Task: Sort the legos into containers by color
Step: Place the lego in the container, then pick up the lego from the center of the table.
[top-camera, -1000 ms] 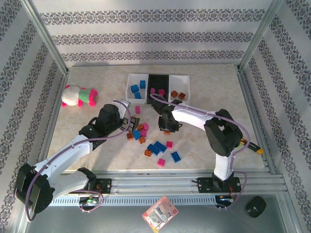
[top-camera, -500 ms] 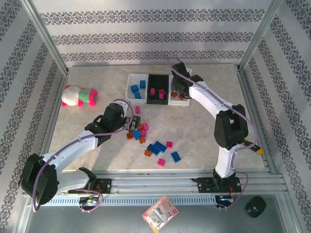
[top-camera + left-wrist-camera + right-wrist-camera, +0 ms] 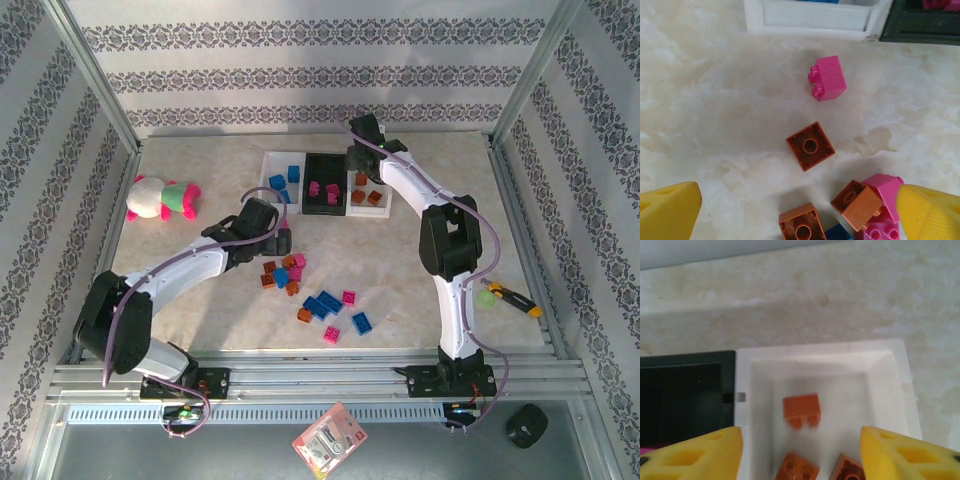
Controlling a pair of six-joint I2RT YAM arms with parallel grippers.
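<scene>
From above, three shallow rectangular trays stand side by side toward the far side of the marbled table [image 3: 395, 290]. They are a white tray [image 3: 272, 162] with blue bricks [image 3: 277, 182], a black tray [image 3: 325, 168] with pink bricks [image 3: 333, 190], and a second white tray [image 3: 381, 172] with orange bricks [image 3: 374, 197]. Loose bricks [image 3: 320, 305] of all three colours lie scattered nearer the arms, and a plush toy [image 3: 160, 197] lies well off to the left. The right gripper [image 3: 362, 150] hangs over the second white tray's far end, and the left gripper [image 3: 278, 238] is at the far edge of the loose cluster. The wrist views give finer detail. In the left one, the left gripper [image 3: 800, 212] has its yellow wedge-shaped fingertips [image 3: 667, 210] spread wide and grips nothing. Below it lie glossy plastic bricks: a pink one [image 3: 828, 78] on its side showing two round studs, and an orange-brown one [image 3: 810, 146] upturned, showing its hollow underside and centre tube. In the right one, the right gripper [image 3: 802, 450] is likewise parted and empty above the tray's smooth moulded wall [image 3: 825, 352]. One orange brick [image 3: 801, 410] inside looks blurred.
</scene>
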